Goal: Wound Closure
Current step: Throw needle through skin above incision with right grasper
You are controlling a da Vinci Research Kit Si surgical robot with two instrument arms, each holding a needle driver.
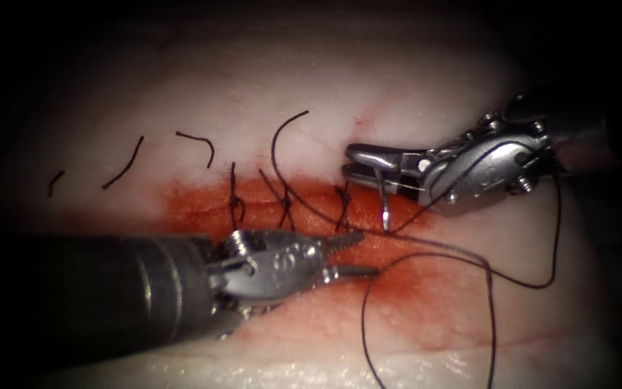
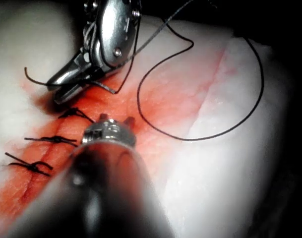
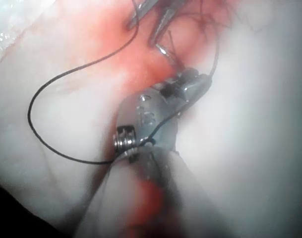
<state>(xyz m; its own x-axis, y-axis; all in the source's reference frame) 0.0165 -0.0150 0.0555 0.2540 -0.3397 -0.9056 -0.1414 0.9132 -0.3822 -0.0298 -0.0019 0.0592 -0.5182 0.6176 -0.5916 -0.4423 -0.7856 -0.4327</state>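
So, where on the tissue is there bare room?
Bare tissue lies above the cut thread ends. Crowded: the stitches, right tool holding the needle, empty open left tool, and thread loops lower right.

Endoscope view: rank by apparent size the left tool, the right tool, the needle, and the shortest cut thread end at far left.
1. Left tool, open, holding nothing; nearer the camera, so its lead is unsure.
2. Right tool, gripping the needle's upper end.
3. Needle, hanging above the red-stained tissue.
4. Cut thread end.
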